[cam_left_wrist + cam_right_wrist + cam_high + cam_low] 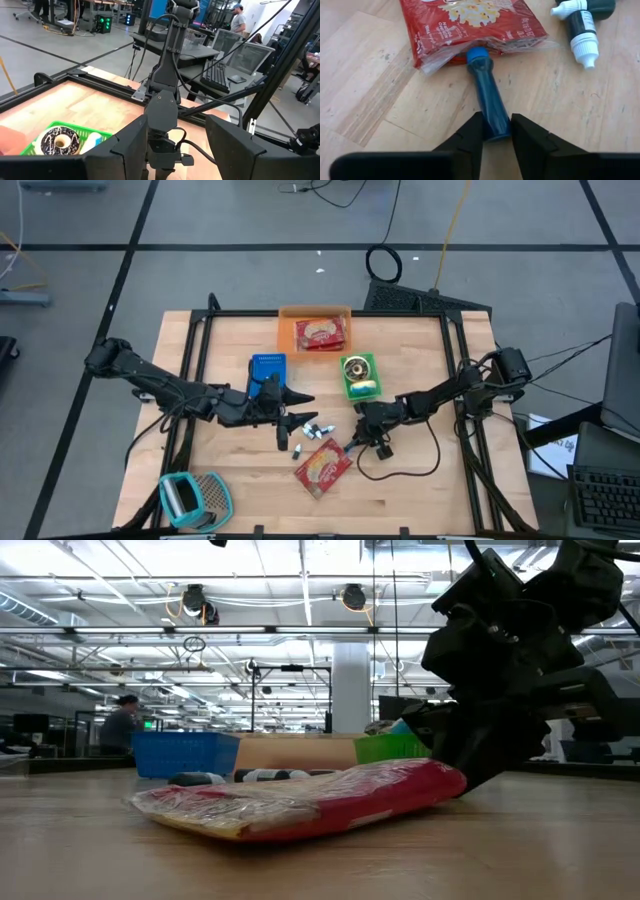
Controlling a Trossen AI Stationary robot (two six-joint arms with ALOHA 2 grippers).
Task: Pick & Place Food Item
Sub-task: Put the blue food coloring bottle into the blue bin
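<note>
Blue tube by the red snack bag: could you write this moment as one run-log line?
right gripper: fingers around blue tube | tube tip against red snack bag | left gripper: open, waiting mid-table

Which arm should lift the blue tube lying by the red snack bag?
Right. Its claw already straddles the blue tube at the edge of the red snack bag, fingers nearly against it. The left claw hangs open farther off, above the small bottles.
</note>
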